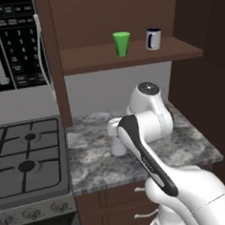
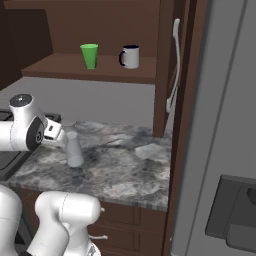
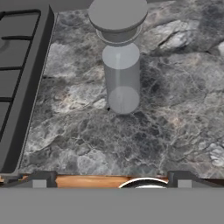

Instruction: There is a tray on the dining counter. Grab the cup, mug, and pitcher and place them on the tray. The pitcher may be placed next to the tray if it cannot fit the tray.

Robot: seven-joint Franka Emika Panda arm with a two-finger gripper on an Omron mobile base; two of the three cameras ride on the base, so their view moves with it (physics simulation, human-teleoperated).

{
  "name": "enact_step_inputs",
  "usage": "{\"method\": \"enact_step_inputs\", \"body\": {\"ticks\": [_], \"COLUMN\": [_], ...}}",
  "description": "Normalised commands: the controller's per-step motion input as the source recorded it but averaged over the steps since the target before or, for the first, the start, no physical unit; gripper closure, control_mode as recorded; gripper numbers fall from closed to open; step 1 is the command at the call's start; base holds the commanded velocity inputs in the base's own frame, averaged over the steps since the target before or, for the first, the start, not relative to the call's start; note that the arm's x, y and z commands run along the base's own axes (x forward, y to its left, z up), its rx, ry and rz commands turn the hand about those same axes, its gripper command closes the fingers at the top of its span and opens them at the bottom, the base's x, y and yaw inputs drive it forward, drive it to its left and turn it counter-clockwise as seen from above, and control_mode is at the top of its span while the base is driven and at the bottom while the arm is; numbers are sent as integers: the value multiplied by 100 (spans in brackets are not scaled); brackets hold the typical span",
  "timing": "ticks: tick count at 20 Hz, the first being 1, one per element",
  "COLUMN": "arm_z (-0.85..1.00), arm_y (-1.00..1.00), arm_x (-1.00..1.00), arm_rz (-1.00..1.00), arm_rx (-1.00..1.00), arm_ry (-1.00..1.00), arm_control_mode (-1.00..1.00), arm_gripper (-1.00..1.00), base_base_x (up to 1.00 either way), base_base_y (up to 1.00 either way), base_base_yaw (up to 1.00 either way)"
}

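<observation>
Gripper [image 2: 64, 134] jaws spread wide, empty — poised just above pitcher [image 2: 74, 150], upright on marbled worktop [image 2: 125, 160] beside stove [image 1: 27, 159].

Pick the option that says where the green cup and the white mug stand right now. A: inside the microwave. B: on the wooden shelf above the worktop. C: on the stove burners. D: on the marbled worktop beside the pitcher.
B: the green cup and the white mug stand side by side on the wooden shelf, while only the pitcher stands on the marbled worktop below.

Dark wood shelf [image 1: 129, 55] over marbled worktop [image 1: 94, 159] beside gas stove [image 1: 25, 162].
</observation>
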Motion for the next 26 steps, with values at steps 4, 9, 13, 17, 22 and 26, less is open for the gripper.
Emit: {"method": "enact_step_inputs", "body": {"ticks": [4, 9, 13, 17, 22, 26], "arm_z": [-17, 0, -1, -7, -10, -19], "arm_y": [0, 0, 0, -1, 0, 0], "arm_x": [16, 9, 14, 14, 14, 16], "arm_rz": [0, 0, 0, 0, 0, 0], "arm_rx": [-3, -2, 0, 0, 0, 0], "arm_ry": [-5, -6, 0, 0, 0, 0], "arm_control_mode": [-100, -100, -100, -100, -100, -100], "arm_gripper": [-100, -100, -100, -100, -100, -100], "base_base_x": [0, 0, 0, 0, 0, 0], "base_base_y": [0, 0, 0, 0, 0, 0], "base_base_yaw": [0, 0, 0, 0, 0, 0]}}
